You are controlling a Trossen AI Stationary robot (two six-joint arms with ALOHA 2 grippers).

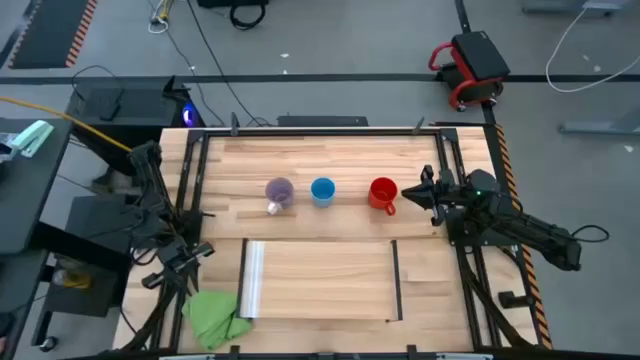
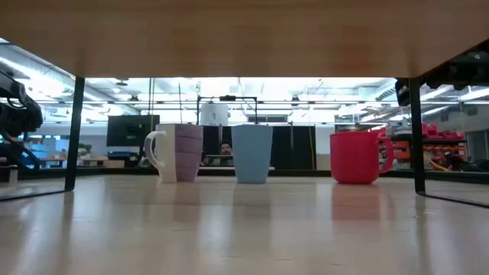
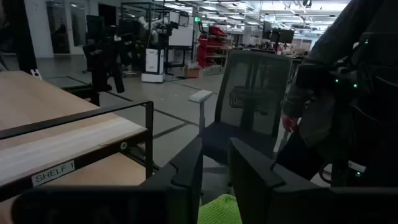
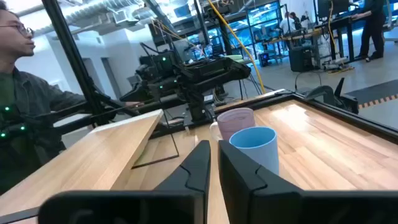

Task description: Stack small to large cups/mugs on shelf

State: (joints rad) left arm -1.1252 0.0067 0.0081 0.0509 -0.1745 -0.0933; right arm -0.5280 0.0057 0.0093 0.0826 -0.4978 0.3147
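While right gripper (image 1: 424,189), fingers narrowly parted, is hovering beside red handled mug (image 1: 382,193), we are seeing left gripper (image 1: 203,250) idling slightly apart at bench's left edge.

Three small mugs stand upright in a row on the wooden table, apart from each other, about halfway between its far and near edges. The pale purple mug (image 1: 279,191) with a white handle is on the left. The bright blue mug (image 1: 322,191) is in the middle. The red mug (image 1: 383,193) is on the right. The flat light-wood shelf (image 1: 320,280), with a silvery strip on its left end, lies near the table's near edge.
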